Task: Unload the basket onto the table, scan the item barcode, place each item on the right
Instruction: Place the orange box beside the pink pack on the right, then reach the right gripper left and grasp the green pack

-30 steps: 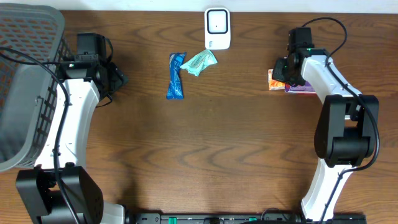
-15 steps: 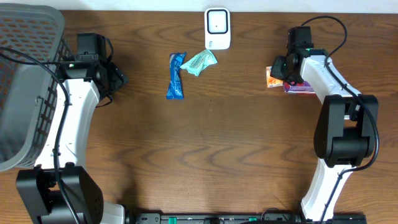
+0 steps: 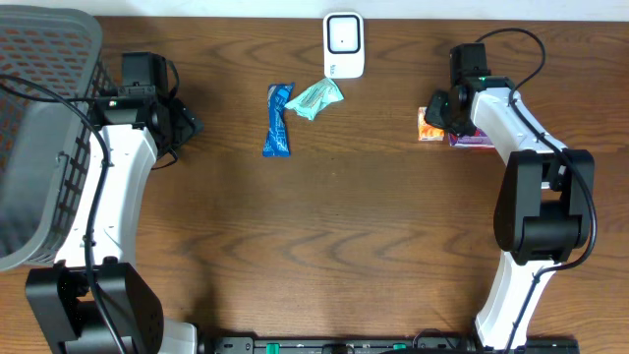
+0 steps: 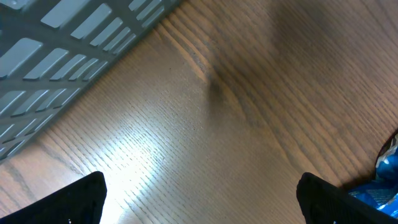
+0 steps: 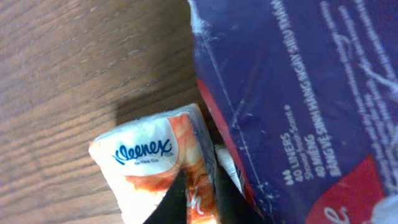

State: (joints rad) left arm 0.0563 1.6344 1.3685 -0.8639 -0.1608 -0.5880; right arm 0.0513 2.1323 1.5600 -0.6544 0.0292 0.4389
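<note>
Near the tabletop's far right edge, the right claw [image 3: 439, 115] pinches narrowly on the tissue pack [image 5: 158, 171] beside a purple packet [image 5: 298, 93], scanner [image 3: 344, 44] leftward; the left claw [image 4: 199, 199] gapes wide.

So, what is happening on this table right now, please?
The right arm is working at an orange Kleenex tissue pack that lies against a purple packet on the right side of the wooden table. Its right pincer has its narrow fingers around an edge of the tissue pack, which rests on the wood. The left pincer is wide open over bare wood beside the grey basket. The white scanner stands at the far edge, with a blue wrapper and a teal wrapper nearby.
</note>
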